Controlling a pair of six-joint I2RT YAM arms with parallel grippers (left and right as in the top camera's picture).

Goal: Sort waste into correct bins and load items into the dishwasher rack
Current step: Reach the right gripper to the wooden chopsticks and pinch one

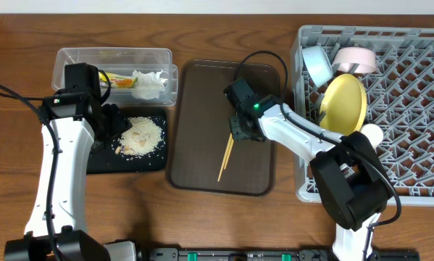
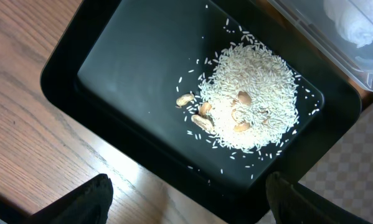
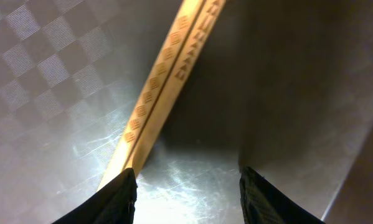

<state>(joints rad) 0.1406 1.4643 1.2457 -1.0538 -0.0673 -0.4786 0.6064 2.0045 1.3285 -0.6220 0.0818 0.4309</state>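
Note:
The wooden chopsticks (image 1: 225,156) (image 3: 167,81) lie side by side on the brown serving tray (image 1: 202,94). My right gripper (image 1: 242,130) (image 3: 186,196) hovers low over their upper end, half open. Its left finger overlaps the sticks and the gap between the fingers holds nothing. Beige rice crumbs (image 1: 140,136) (image 2: 251,102) sit heaped in the black tray (image 1: 130,163) (image 2: 124,68). My left gripper (image 1: 109,123) (image 2: 192,205) is open and empty above that tray's edge. In the clear tub (image 1: 79,58) lie the wrapper (image 1: 119,78) and the white tissue (image 1: 150,83).
The grey dishwasher rack (image 1: 419,109) fills the right side. It holds a yellow plate (image 1: 345,104), a light blue bowl (image 1: 318,64), a pink bowl (image 1: 356,59) and a small white cup (image 1: 372,134). The right arm's base stands by the rack's front left corner.

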